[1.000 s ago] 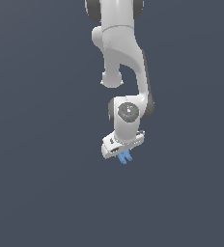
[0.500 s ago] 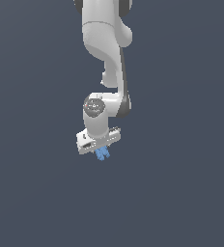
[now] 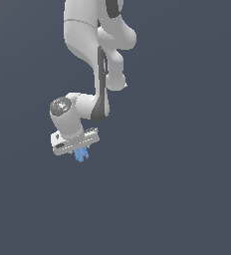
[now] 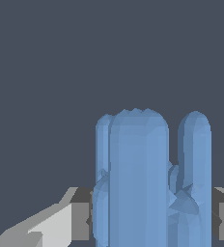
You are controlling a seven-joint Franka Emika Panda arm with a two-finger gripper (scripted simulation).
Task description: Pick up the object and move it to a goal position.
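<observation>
Gripper (image 3: 80, 152) sits left of centre in the exterior view, clamped on the light-blue object (image 3: 81, 155), which pokes out below it. Wrist view: object (image 4: 150, 178) fills lower centre between grey fingers (image 4: 80, 221).

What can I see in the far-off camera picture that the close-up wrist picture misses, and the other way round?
Only the exterior view shows the whole white arm bending down to the gripper. Only the wrist view shows the light-blue object's shape close up: rounded upright lobes with a notch between them, and grey fingers flanking it. Both show the object held in the gripper against a plain dark background.
</observation>
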